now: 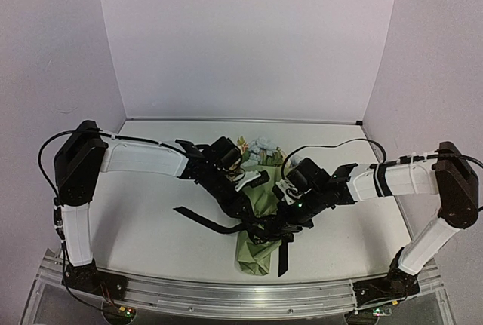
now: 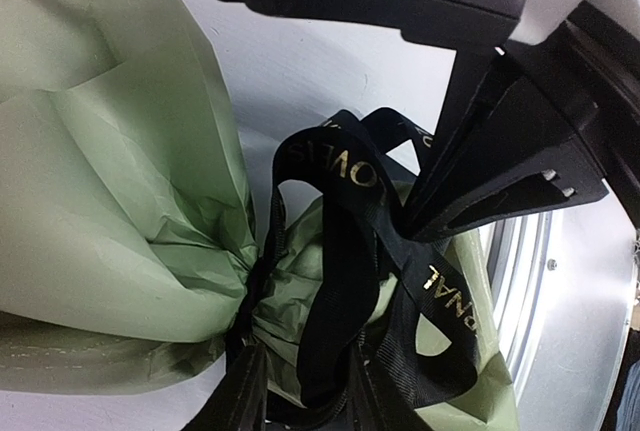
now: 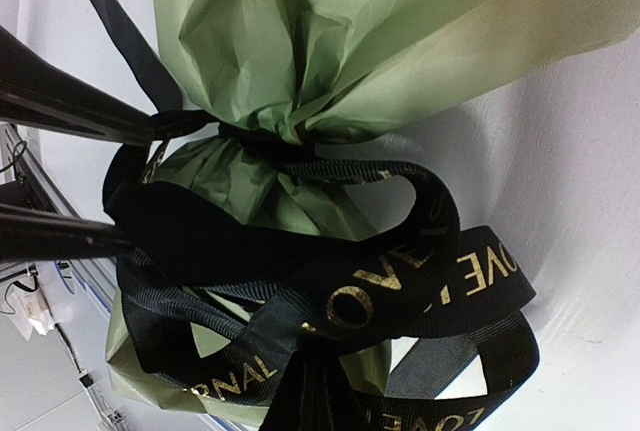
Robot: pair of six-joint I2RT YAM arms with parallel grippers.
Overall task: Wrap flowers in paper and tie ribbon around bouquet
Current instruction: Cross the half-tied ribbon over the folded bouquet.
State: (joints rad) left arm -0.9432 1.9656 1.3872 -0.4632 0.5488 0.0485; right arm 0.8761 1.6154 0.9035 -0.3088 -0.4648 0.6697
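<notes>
Left arm (image 1: 143, 159): stretched toward 3 o'clock.
Left gripper (image 1: 253, 223): jaws partly apart.
Right arm (image 1: 392, 178): stretched toward 9 o'clock.
Right gripper (image 1: 285, 218): jaws closed.

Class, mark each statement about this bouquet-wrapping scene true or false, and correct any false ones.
1. The paper is green. True.
2. The ribbon is plain red. False: it is black with gold lettering.
3. The bouquet stands upright. False: it lies on the table.
4. The ribbon gathers the paper into a narrow waist. True.
5. The right gripper is shut on the ribbon. True.
</notes>
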